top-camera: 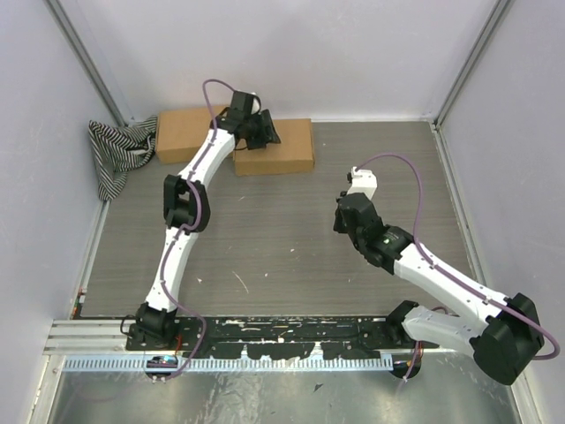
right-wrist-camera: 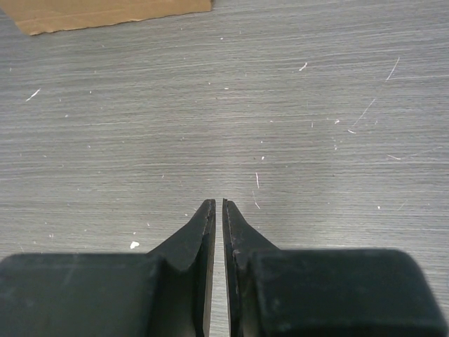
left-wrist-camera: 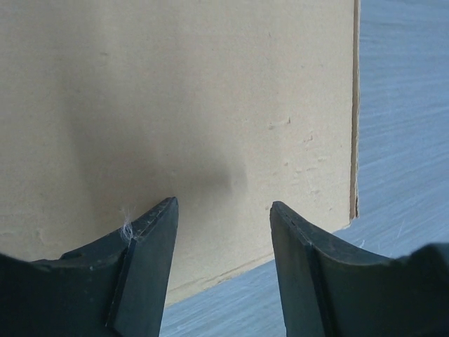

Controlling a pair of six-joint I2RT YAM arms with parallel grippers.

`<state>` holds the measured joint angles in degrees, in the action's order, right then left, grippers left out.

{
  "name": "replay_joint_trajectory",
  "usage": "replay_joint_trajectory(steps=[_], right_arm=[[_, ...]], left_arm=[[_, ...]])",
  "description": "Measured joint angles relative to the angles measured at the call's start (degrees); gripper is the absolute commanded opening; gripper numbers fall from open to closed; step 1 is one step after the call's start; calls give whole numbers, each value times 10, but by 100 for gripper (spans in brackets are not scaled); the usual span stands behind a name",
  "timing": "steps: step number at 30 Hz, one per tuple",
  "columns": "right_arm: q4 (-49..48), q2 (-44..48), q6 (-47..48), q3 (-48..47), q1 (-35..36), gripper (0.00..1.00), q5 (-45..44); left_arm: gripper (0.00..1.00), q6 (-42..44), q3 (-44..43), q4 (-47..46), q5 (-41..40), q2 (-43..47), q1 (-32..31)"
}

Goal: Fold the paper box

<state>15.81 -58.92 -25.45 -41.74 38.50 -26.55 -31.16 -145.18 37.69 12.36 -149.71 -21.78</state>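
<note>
The paper box (top-camera: 284, 150) lies closed and flat at the back of the table, a plain brown cardboard box. Its top fills the left wrist view (left-wrist-camera: 182, 105), with its right edge and near edge showing. My left gripper (top-camera: 262, 130) hovers over the box's left part, open and empty, its fingertips (left-wrist-camera: 163, 217) above the near edge. My right gripper (top-camera: 346, 205) is shut and empty over bare table at the middle right (right-wrist-camera: 216, 203). A corner of brown cardboard (right-wrist-camera: 105, 12) shows at the top left of the right wrist view.
A second brown cardboard box (top-camera: 187, 132) lies at the back left, touching the first. A black-and-white striped cloth (top-camera: 119, 150) is bunched in the back left corner. White walls close in the grey table (top-camera: 291, 238) on three sides.
</note>
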Motion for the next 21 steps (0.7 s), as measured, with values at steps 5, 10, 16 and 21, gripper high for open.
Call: replay_joint_trajectory(steps=[5, 10, 16, 21], right_arm=[[-17, -18, 3, -10, 0, 15, 1], [-38, -39, 9, -15, 0, 15, 5], [-47, -50, 16, -20, 0, 25, 7], [-45, -50, 32, -50, -6, 61, 5]], left_arm=[[65, -14, 4, -21, 12, 0, 31], [65, -28, 16, -66, 24, 0, 38], [78, -34, 32, -90, 37, 16, 34], [89, -30, 250, -130, 36, 189, 31]])
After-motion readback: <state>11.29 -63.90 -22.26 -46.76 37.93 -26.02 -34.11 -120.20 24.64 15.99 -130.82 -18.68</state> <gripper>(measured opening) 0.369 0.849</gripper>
